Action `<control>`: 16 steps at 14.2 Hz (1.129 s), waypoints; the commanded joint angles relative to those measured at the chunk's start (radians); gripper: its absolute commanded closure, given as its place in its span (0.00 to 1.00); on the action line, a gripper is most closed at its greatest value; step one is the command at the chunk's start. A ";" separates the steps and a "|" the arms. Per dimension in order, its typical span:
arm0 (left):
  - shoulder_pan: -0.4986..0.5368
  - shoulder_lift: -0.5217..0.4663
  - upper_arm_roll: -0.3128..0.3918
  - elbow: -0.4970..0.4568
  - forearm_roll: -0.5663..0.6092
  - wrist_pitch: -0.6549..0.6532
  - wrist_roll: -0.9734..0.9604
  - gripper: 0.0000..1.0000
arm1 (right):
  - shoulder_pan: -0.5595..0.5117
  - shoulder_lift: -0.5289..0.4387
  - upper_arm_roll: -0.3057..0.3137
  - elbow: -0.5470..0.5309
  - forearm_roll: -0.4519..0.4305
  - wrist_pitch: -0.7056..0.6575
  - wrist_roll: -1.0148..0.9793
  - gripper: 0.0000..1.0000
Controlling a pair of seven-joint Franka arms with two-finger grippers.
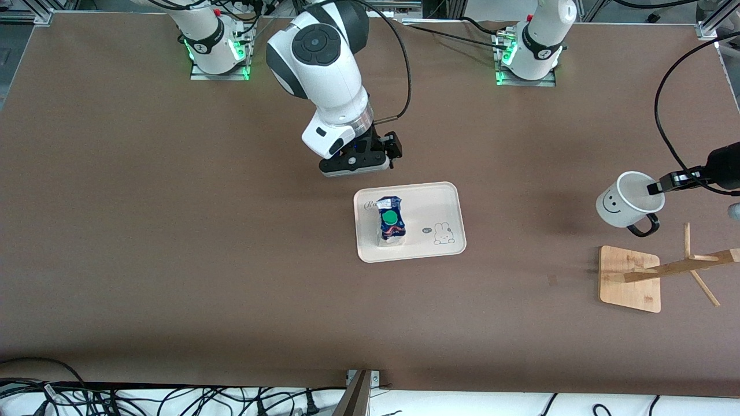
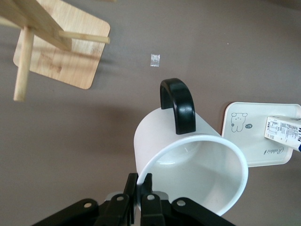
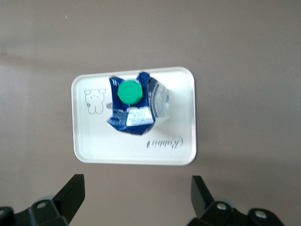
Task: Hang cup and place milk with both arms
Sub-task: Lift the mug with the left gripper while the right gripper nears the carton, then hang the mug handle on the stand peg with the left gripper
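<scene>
left gripper (image 2: 140, 188) pinches the cup (image 1: 629, 199) rim over the table beside the rack (image 1: 665, 271); stiff, light, likely slippery. right gripper (image 3: 136, 197), wide, hangs just off the tray (image 1: 451, 202) holding the milk (image 1: 390, 221).

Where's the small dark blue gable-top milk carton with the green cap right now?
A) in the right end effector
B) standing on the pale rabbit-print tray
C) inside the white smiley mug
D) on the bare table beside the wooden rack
B: the dark blue milk carton stands on the pale rabbit-print tray, while the right end effector hangs open and empty above it.
</scene>
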 commanded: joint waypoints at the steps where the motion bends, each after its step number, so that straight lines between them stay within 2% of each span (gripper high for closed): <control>1: 0.003 0.039 0.037 0.082 -0.027 -0.015 0.071 1.00 | 0.007 0.033 -0.008 0.015 -0.030 0.075 -0.041 0.00; 5: 0.010 0.077 0.051 0.138 -0.024 0.015 0.132 1.00 | 0.007 0.083 -0.014 0.015 -0.033 0.177 -0.048 0.00; 9: 0.009 0.106 0.051 0.139 -0.024 0.133 0.189 1.00 | -0.006 0.145 -0.017 0.017 -0.033 0.301 -0.053 0.00; 16: 0.010 0.140 0.050 0.173 -0.022 0.147 0.242 1.00 | -0.016 0.180 -0.022 0.029 -0.025 0.373 -0.058 0.00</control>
